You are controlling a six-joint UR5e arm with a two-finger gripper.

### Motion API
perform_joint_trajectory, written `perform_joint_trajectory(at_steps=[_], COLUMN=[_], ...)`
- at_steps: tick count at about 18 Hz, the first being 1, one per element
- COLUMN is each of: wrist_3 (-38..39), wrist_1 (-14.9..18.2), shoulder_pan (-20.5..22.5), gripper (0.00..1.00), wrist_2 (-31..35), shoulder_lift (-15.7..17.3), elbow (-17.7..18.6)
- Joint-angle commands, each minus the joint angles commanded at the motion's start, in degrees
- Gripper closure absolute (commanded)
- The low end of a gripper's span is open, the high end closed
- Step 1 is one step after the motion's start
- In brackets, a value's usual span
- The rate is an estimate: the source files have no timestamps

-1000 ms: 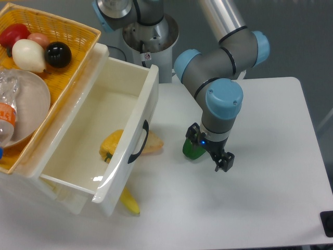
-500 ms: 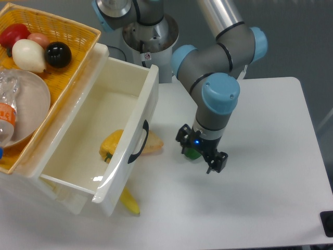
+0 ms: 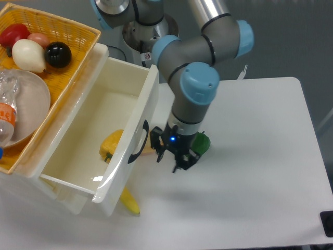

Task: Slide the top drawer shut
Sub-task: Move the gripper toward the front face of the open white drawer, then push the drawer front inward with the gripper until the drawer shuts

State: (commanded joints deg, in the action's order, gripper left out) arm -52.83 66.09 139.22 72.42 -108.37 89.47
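Swinging left from a second ago, my gripper [image 3: 172,153], jaws spread, hangs just beside the open top drawer's [image 3: 99,130] handle [image 3: 140,141].

Big grey robot arm [image 3: 205,49] with light-blue round caps reaches in from top, bends at elbow, then points straight down at table. Small blue light glows on wrist. Black two-finger gripper [image 3: 173,156] hangs low at end of arm. Black fingers [image 3: 183,161] stand a little apart, with nothing between them. Gripper turned slightly, tips pointing down.
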Motion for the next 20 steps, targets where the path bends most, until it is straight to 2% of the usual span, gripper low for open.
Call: perform_joint_trajectory(at_steps=[3, 5, 12, 20], wrist_3=[0.0, 0.0, 0.0, 1.93], wrist_1=[1.41, 1.94, 4.22, 4.31], shoulder_pan=[0.08, 0.0, -0.44, -2.73], gripper=[0.94, 0.97, 0.97, 0.97], wrist_2=[0.0, 0.0, 0.0, 0.0], shoulder_lift=[0.09, 0.18, 0.61, 1.32], elbow=[0.0, 0.0, 0.09, 0.18])
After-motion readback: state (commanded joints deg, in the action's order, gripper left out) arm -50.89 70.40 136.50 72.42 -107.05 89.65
